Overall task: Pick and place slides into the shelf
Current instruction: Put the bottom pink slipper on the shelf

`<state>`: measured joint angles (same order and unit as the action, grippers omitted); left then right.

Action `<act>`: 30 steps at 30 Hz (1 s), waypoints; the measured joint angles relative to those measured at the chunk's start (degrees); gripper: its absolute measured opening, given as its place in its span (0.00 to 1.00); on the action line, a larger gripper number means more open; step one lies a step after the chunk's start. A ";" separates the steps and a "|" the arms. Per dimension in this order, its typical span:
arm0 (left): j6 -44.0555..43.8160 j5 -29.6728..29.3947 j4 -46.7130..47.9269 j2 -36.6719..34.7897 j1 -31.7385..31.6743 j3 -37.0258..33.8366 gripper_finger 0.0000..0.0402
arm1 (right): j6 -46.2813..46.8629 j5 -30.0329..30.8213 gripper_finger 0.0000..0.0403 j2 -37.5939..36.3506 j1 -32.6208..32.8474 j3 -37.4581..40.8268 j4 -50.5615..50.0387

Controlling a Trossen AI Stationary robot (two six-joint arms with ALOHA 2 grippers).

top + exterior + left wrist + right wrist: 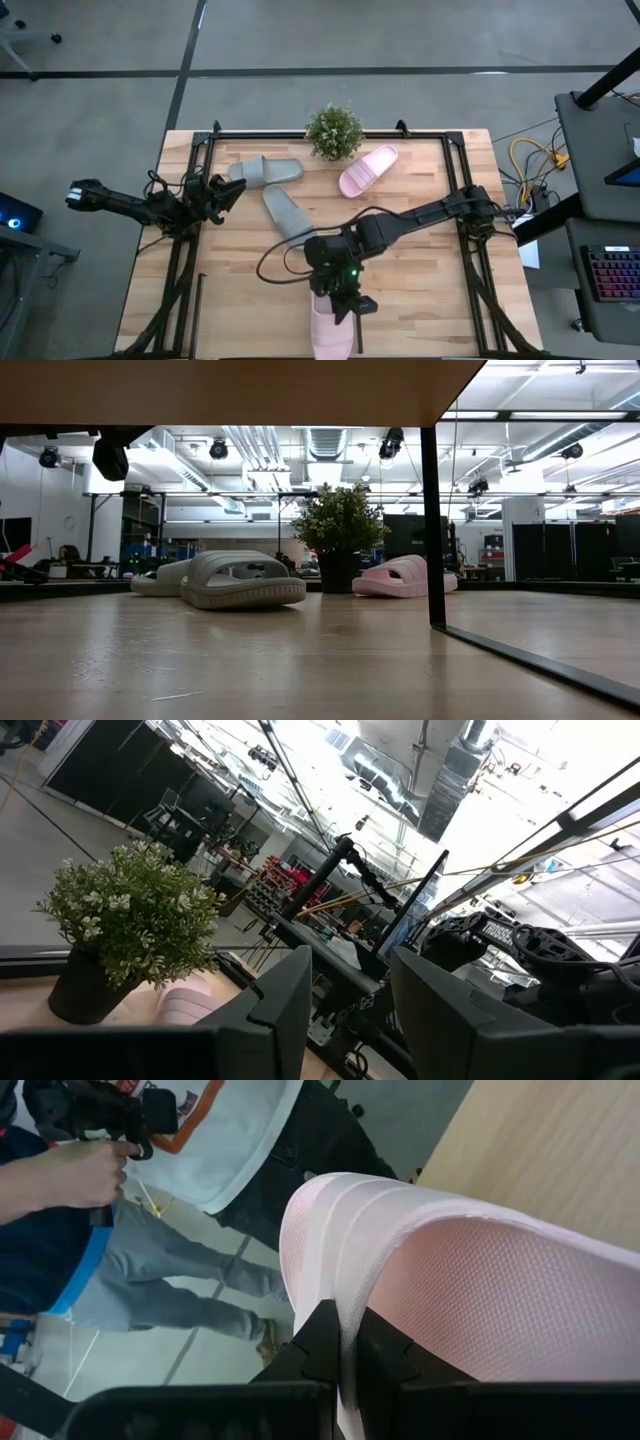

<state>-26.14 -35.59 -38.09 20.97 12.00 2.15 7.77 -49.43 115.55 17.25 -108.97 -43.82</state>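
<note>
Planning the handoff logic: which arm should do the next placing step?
Right. The right hand is already shut on a pink slide at the table's near edge, strap pinched between its fingers. The left hand waits empty beside the grey slides.

Potted plant (333, 131) blocks table's far edge; front-left tabletop (230, 310) bare.

From above we look straight down on the whole table (420, 190). The low view sits at tabletop height, facing across to the potted plant (338, 520) — also seen overhead. Our wrist cameras peer past their own fingers, close — toward the room.
</note>
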 joint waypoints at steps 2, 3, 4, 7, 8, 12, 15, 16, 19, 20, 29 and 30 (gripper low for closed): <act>0.01 -0.02 0.00 0.00 0.01 0.00 0.31 | -0.38 -0.09 0.02 0.00 -0.06 0.30 -0.02; -0.01 0.00 0.02 0.00 -0.01 0.00 0.31 | -0.48 -0.09 0.02 0.00 -0.09 0.46 -0.04; 0.01 0.00 0.00 0.00 0.01 0.00 0.31 | -0.68 -0.07 0.02 0.00 -0.12 0.51 -0.10; 0.01 0.00 0.00 0.00 0.01 0.00 0.31 | -0.97 -0.11 0.02 0.00 -0.15 0.88 -0.04; 0.01 0.00 0.00 0.00 0.01 -0.01 0.31 | -1.02 -0.11 0.02 0.00 -0.15 1.12 0.00; 0.01 0.00 0.00 0.00 0.01 -0.02 0.31 | -1.20 -0.17 0.02 0.00 -0.15 2.74 0.07; 0.01 0.00 0.01 0.00 0.00 -0.02 0.31 | -1.14 -0.33 0.02 0.00 -0.26 3.16 0.12; 0.01 0.00 0.01 0.00 -0.01 -0.02 0.31 | -1.14 -0.33 0.02 0.00 -0.26 3.19 0.16; 0.01 0.00 0.00 0.00 0.00 -0.02 0.31 | -0.81 -0.35 0.02 -0.02 -0.35 3.19 0.12; 0.01 0.00 0.00 0.00 0.01 -0.02 0.31 | -0.74 -0.35 0.02 -0.02 -0.41 3.19 0.12; 0.01 0.00 0.00 0.00 0.01 -0.02 0.31 | 0.63 -0.07 0.05 -0.02 -0.41 3.24 1.27; 0.01 0.00 0.02 0.00 0.01 -0.02 0.31 | 0.79 -0.03 0.06 -0.02 -0.41 3.25 1.30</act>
<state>-26.13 -35.59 -38.06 20.97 12.01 2.13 8.56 -49.46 115.52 16.84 -105.71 -42.52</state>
